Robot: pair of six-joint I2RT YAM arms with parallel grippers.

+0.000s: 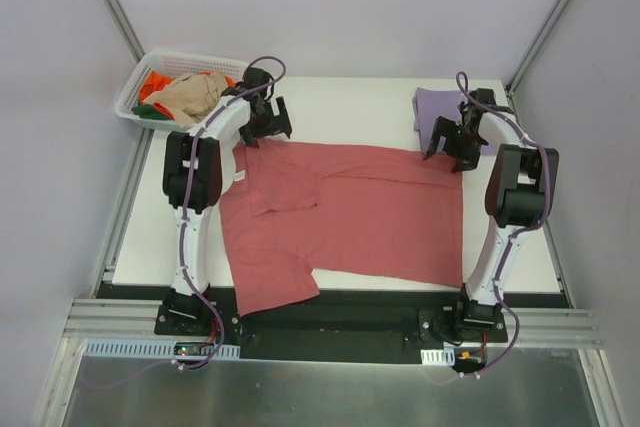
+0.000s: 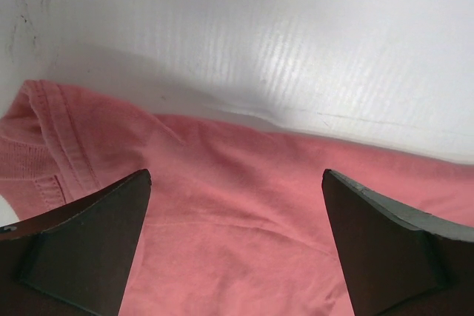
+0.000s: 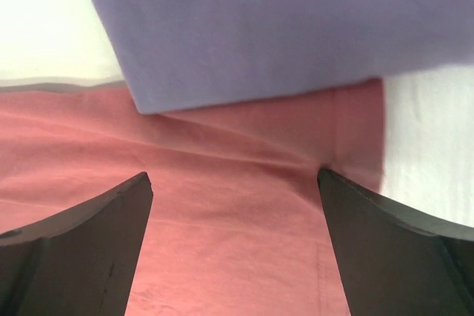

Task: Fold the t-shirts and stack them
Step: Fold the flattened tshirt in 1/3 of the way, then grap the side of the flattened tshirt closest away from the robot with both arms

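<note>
Currently, the rose-red shirt (image 1: 350, 217) is spread flat across the middle of the tabletop (image 1: 350, 107), with the collar toward the left. One short sleeve reaches past the near edge. The other sleeve is seen folded in over the chest, with some wrinkles around it.

Left jaws are held wide open over the shirt's far left corner, by the collar. Nothing is gripped; contact with the cloth cannot be told.

Right jaws are likewise spread open over the far right corner of the same shirt, with nothing held between them.

The lavender shirt (image 1: 437, 107) is laid folded at the far right of the tabletop. Its near edge is seen overlapping the red cloth in the right wrist view.

The white basket (image 1: 135, 97) is set just off the far left corner. It is loaded with beige shirt (image 1: 190, 92), orange shirt (image 1: 155, 82) and green shirt (image 1: 150, 112), bundled together.
</note>
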